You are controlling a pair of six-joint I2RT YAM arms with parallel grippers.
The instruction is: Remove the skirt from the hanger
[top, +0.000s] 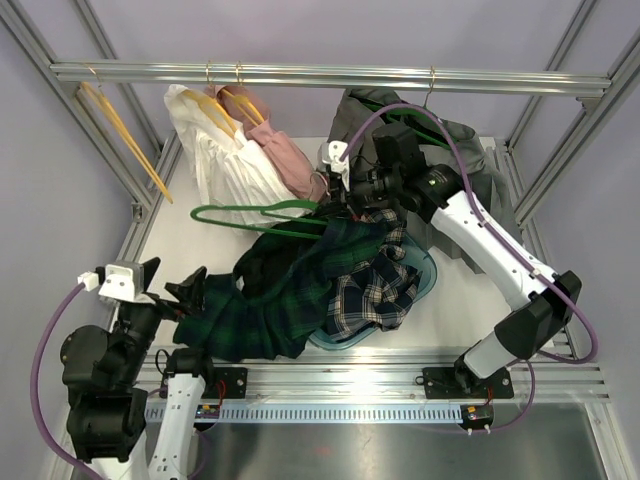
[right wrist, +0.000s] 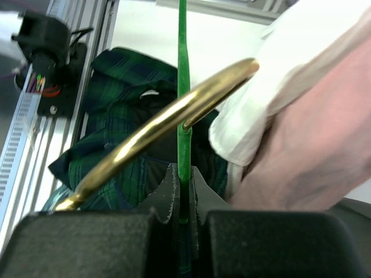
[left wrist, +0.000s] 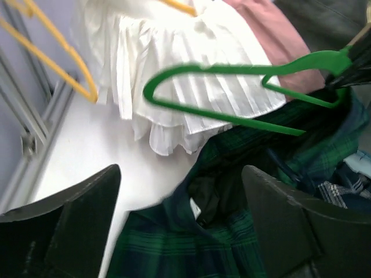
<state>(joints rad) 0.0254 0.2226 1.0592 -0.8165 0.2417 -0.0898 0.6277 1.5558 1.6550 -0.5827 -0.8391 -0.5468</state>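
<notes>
A dark green plaid skirt [top: 270,300] lies crumpled on the table, its right part over a teal basket. The green hanger [top: 250,215] sticks out bare to the left above it. My right gripper [top: 352,200] is shut on the hanger's right end; the right wrist view shows the green bar [right wrist: 184,145] pinched between the jaws, with the hanger's gold hook [right wrist: 168,119] crossing in front. My left gripper [top: 190,290] is open at the skirt's left edge. In the left wrist view the skirt [left wrist: 191,243] lies between and below the fingers, with the hanger [left wrist: 232,72] beyond.
A white pleated garment [top: 225,160] and a pink one [top: 290,160] hang on yellow hangers from the rail [top: 330,75]. A bare yellow hanger [top: 125,135] hangs at left. A grey garment [top: 460,150] hangs at right. A teal basket [top: 425,285] holds a blue-white plaid cloth [top: 375,290].
</notes>
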